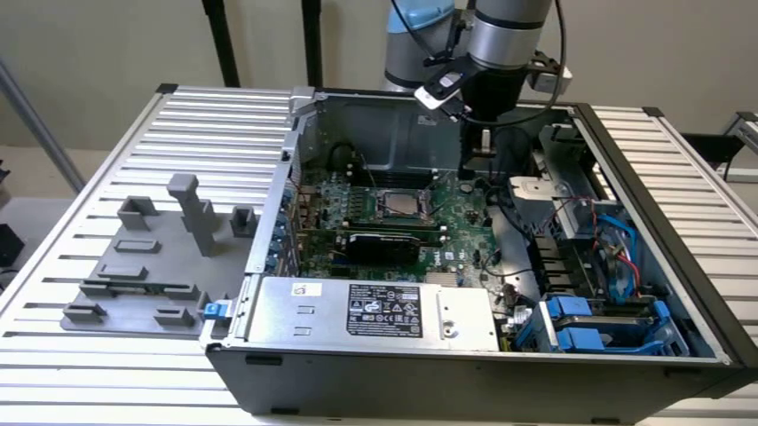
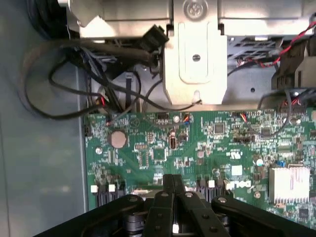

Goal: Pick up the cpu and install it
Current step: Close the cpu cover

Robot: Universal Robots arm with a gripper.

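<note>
Wrist view showed the gripper (image 2: pixel 173 183) with jaws pressed together on nothing, low over the motherboard (image 2: pixel 197 148) beside loose black cables (image 2: pixel 74 94) — a sideways sweep could have snagged them. The cpu (image 1: pixel 403 206) sat in its socket (image 1: pixel 376 204), apart from the gripper. The case (image 1: pixel 474 373) walls crowded close — free room lay upward.

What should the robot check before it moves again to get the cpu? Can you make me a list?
1. Case open: ok, motherboard exposed.
2. cpu found: ok, silver square lying inside the black socket frame.
3. End effector over the cpu: not ok, it hangs to the exterior view's right of the socket.
4. End effector open for grabbing: not ok, shut.
5. Cables out of the way: cannot tell, black ones loop beside the motherboard.
</note>
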